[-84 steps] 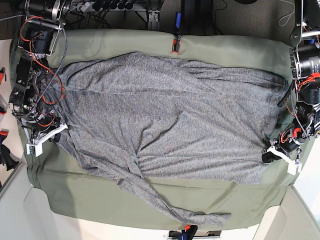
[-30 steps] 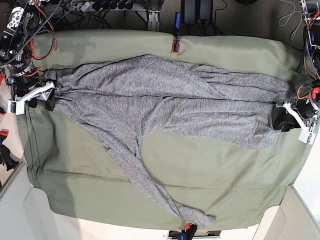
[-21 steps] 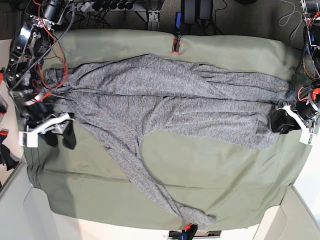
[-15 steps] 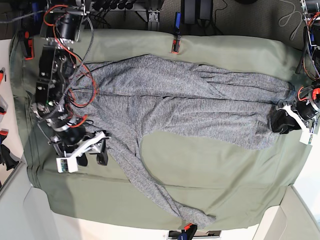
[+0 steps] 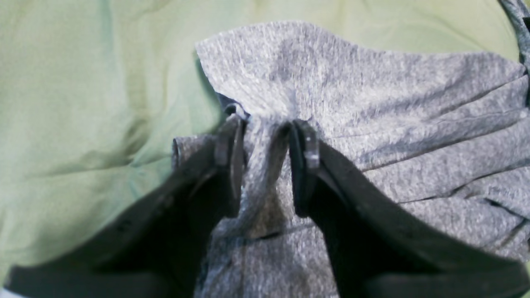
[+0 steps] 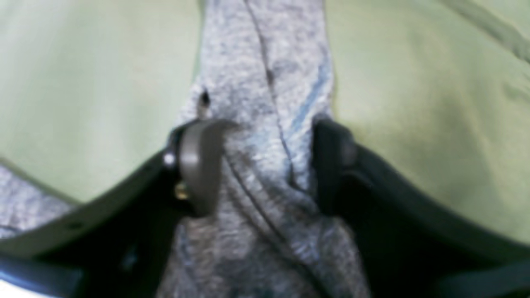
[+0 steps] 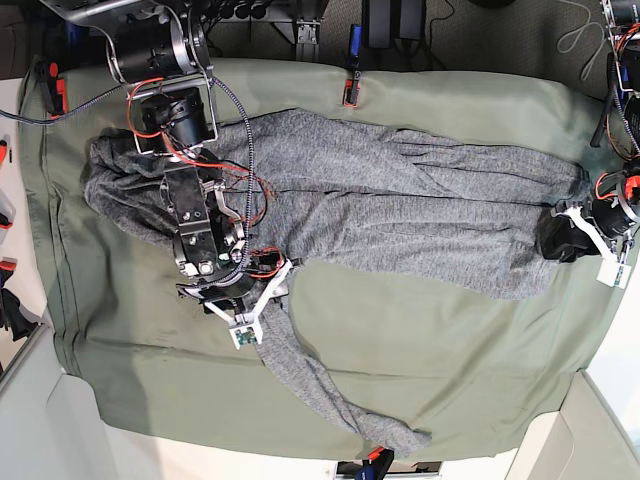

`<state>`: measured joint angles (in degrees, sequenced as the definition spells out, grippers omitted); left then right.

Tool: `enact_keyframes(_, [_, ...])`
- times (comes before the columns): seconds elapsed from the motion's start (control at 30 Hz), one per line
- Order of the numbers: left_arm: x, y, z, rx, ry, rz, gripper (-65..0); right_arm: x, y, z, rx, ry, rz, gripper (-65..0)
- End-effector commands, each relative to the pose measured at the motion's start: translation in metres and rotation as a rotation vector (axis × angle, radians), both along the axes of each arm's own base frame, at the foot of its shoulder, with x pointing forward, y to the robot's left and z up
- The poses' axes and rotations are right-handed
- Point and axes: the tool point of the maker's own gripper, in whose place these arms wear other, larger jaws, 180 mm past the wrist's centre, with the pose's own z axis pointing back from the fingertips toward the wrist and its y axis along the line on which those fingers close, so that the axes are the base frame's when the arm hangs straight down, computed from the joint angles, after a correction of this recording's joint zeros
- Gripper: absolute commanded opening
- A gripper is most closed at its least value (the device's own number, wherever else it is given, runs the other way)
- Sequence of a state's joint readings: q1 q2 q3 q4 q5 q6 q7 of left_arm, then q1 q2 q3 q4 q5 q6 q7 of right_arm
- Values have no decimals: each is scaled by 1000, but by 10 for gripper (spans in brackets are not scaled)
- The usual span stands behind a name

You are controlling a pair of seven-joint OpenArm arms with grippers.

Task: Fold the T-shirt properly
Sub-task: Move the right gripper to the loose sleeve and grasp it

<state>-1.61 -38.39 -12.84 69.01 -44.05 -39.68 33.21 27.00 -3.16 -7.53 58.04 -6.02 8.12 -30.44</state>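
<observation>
**Sleeve slip risk as the right gripper closes**

Slippage is the main worry. The right gripper straddles a narrow trailing strip of the T-shirt, its jaws set either side of the fabric with cloth between them; whether they have bitten yet I cannot tell, as the view is blurred. A shallow or off-centre bite on so thin a strip could let it slide out, or drag the table cloth up with it. A second risk: the left gripper pinches a bunched fold at the shirt's end, and any pull from the right arm would work against that hold, stretching or twisting the knit instead of laying it flat.

In the base view the shirt lies stretched across the table from 9 to 3 o'clock, with the strip running toward 6. The right gripper sits on that strip near centre, toward 8 o'clock; the left gripper holds the 3 o'clock end.
</observation>
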Motion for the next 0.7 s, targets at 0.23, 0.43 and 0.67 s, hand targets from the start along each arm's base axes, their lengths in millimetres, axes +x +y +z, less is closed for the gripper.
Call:
enact_keyframes(0.23, [11, 6, 24, -2, -69, 1, -432, 8, -1, 25, -12, -13, 5, -650])
enact_keyframes(0.43, [12, 4, 26, -21, -76, 2, -432, -27, 7, 56, 36, -108, 30, -650])
enact_keyframes(0.67, [15, -10, 41, -38, -91, -39, -432, -107, 31, 79, 173, -157, 135, -650])
